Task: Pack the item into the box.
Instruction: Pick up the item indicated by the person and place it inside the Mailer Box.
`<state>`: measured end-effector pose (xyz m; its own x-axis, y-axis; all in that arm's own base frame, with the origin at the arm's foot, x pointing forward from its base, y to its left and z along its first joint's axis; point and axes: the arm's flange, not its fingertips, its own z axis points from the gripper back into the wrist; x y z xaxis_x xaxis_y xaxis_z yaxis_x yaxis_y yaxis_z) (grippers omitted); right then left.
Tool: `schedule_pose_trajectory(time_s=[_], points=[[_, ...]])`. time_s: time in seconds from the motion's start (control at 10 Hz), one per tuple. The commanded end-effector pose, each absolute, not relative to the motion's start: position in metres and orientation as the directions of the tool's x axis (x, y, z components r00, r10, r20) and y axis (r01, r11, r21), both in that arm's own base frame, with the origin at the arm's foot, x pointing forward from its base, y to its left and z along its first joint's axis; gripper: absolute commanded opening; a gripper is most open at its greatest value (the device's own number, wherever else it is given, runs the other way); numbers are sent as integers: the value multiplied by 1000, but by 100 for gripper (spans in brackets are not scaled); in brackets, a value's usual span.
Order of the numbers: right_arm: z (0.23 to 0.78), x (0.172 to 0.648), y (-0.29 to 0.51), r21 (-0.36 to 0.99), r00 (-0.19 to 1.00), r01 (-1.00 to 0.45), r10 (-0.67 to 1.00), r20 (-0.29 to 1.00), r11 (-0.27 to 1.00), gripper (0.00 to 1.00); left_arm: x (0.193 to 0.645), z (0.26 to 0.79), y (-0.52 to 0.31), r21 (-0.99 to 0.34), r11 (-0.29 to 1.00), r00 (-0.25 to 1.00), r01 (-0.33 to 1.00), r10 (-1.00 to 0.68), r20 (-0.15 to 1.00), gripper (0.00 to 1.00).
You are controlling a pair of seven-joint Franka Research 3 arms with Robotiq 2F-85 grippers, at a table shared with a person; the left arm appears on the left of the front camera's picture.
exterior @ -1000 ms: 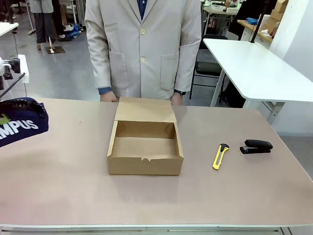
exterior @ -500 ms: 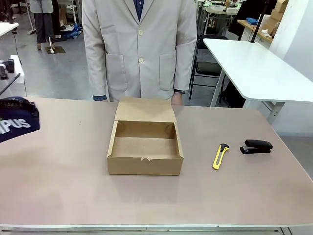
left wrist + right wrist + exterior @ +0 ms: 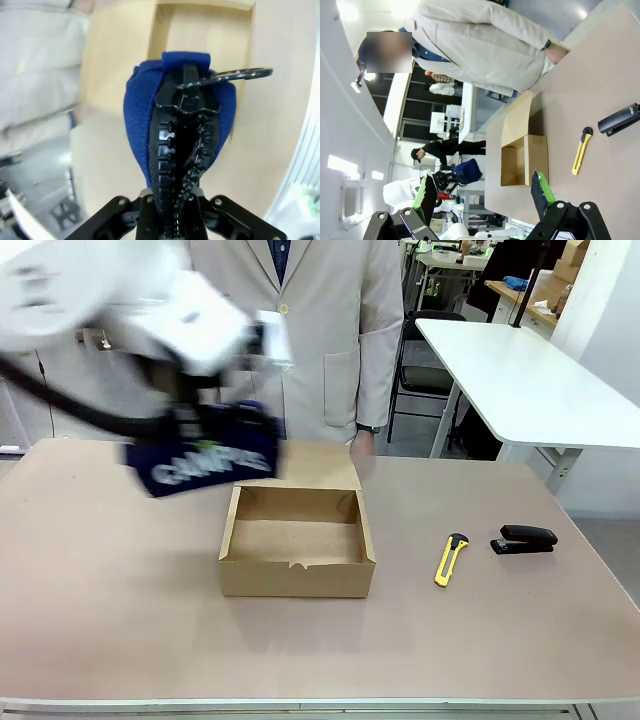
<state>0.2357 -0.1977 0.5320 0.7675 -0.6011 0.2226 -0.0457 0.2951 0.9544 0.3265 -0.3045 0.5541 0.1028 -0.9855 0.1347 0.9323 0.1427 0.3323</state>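
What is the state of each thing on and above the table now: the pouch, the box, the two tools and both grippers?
box: lid flap open, nothing inside.
left gripper: shut on the pouch.
right gripper: open, holding nothing.
pouch: in the air by the box's far left corner, not yet inside.
utility knife: lying flat on the table, right of the box.
stapler: closed, lying right of the knife.

**Tally at the tabletop (image 3: 120, 620)**

One navy pouch (image 3: 205, 462), one brown cardboard box (image 3: 296, 545), one yellow utility knife (image 3: 451, 559) and one black stapler (image 3: 524, 539). Two grippers: the left gripper (image 3: 170, 200) and the right gripper (image 3: 482, 176). One person (image 3: 320, 330).
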Motion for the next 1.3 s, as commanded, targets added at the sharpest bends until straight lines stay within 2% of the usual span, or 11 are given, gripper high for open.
schedule_pose_trajectory(time_s=[0.0, 0.1, 0.2, 0.3, 0.4, 0.5, 0.6, 1.0, 1.2], points=[[533, 238, -198, 954, 761, -75, -601, 244, 292, 100, 375, 541, -377, 279, 178, 175, 944, -984, 35, 7], [533, 238, -198, 954, 761, -75, -601, 244, 292, 100, 374, 530, -398, 142, 89, 87, 986, -996, 16, 7], [533, 238, -198, 954, 761, -75, -601, 244, 292, 100, 376, 536, -391, 158, 90, 100, 983, -993, -60, 7], [533, 238, -198, 954, 761, -75, -601, 244, 292, 100, 347, 520, -402, 219, 113, 98, 969, -992, 78, 7], [533, 238, -198, 954, 761, -75, -601, 244, 292, 100, 347, 520, -402, 219, 113, 98, 969, -992, 78, 7], [533, 238, -198, 954, 761, -75, -601, 244, 292, 100, 370, 507, -414, 157, 110, 108, 981, -994, 22, 7], [533, 238, -198, 954, 761, -75, -601, 244, 292, 100, 378, 494, -411, 167, 139, 137, 976, -990, 21, 7], [533, 238, -198, 954, 761, -75, -601, 244, 292, 100, 402, 463, -414, 93, 86, 88, 992, -996, -15, 7], [533, 238, -198, 954, 761, -75, -601, 244, 292, 100, 417, 445, -415, 52, 100, 103, 994, -994, -40, 7]])
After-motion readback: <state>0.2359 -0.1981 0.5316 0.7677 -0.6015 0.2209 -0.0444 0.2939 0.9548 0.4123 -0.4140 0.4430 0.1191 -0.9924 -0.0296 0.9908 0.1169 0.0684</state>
